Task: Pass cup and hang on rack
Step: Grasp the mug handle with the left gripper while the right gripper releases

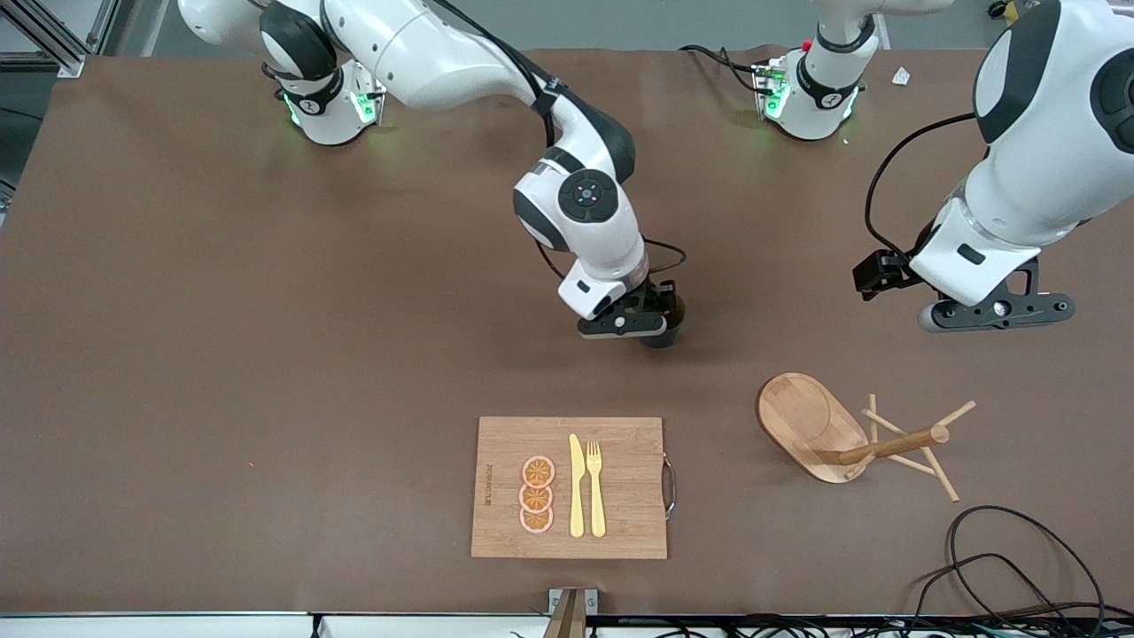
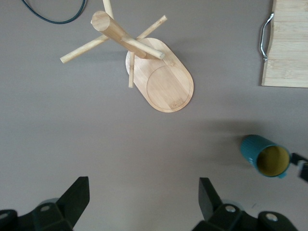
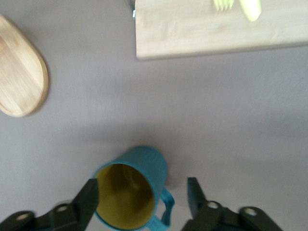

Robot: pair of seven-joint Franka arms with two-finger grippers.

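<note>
The dark teal cup with a yellowish inside stands on the brown table near its middle. In the front view the cup is mostly hidden under my right gripper. My right gripper is open with its fingers on either side of the cup; one finger is at the rim, and the other is clear of the handle. The wooden rack stands upright nearer the front camera, toward the left arm's end. My left gripper hangs open and empty over bare table beside the rack. The left wrist view also shows the cup.
A bamboo cutting board with a yellow knife, a fork and orange slices lies near the front edge. Black cables lie at the front corner toward the left arm's end.
</note>
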